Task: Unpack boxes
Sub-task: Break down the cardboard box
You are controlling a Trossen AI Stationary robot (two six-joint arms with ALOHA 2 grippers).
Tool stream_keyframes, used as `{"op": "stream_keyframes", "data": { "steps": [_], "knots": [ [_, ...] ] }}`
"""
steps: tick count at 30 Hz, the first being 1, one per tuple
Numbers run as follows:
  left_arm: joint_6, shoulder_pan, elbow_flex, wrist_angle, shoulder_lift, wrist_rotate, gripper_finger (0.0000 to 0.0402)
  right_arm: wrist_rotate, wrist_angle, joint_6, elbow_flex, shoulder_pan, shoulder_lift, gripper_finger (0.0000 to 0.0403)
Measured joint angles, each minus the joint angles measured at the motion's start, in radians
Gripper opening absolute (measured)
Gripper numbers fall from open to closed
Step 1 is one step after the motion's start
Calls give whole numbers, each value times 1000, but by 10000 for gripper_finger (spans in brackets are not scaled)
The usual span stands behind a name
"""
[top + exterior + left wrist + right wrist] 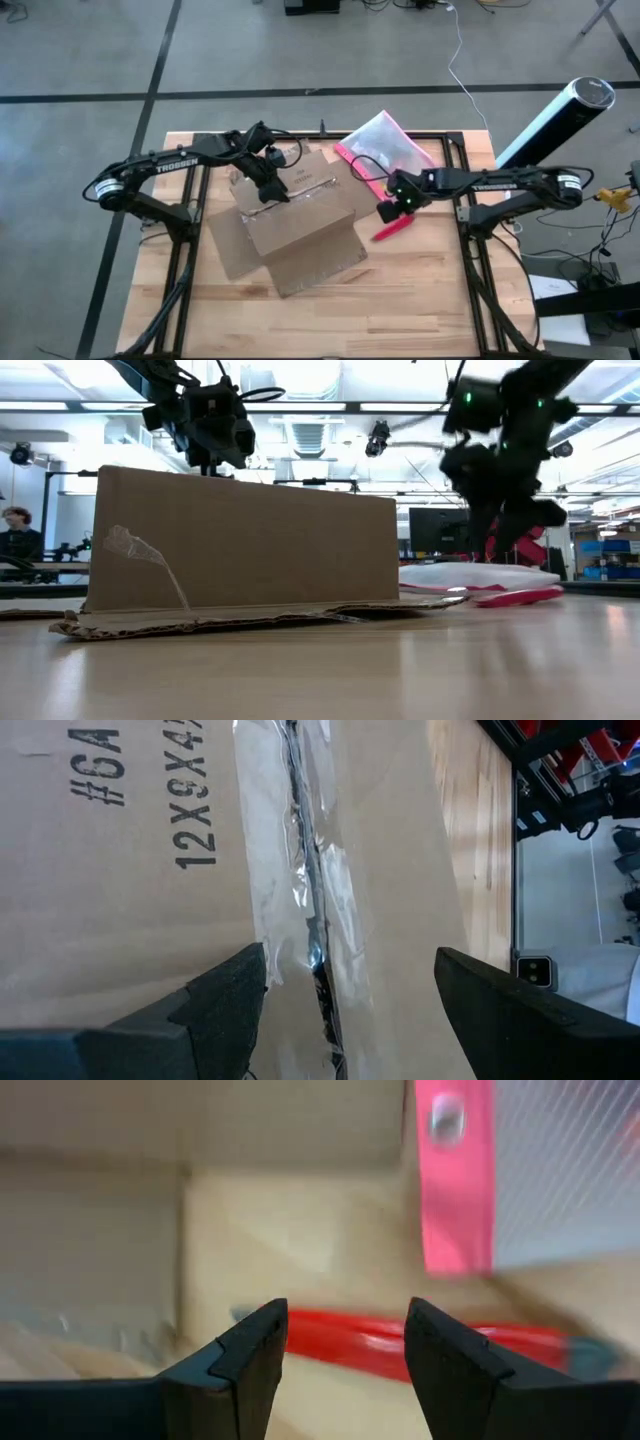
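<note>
I see the cardboard box (300, 225) lying mid-surface, flaps splayed, its clear tape (305, 870) torn along the seam. My left gripper (350, 990) hovers over the box's far-left top, jaws apart astride the taped seam. My right gripper (345, 1345) hangs right of the box, jaws apart above a red tool (392, 229), beside the pink-edged zip pouch (385, 145).
</note>
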Motion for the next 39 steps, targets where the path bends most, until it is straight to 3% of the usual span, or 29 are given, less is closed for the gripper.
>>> {"op": "stream_keyframes", "data": {
  "steps": [3,10,12,17,24,32,39],
  "knots": [
    [0,0,0,1,0,0,277,59,-19,38,9,17,-18,181],
    [0,0,0,10,0,0,277,63,-54,79,-18,58,-6,181],
    [0,0,0,12,0,0,277,72,-31,-26,-19,70,-6,181],
    [3,0,0,25,0,0,277,116,36,-503,-18,121,-6,181],
    [-2,-3,0,18,1,21,277,113,-40,-662,-15,154,22,183],
    [-3,-11,0,24,1,26,277,37,-71,-740,-15,154,129,254],
    [-35,-15,0,23,1,26,277,92,-27,-874,-15,155,238,323]
  ]
}}
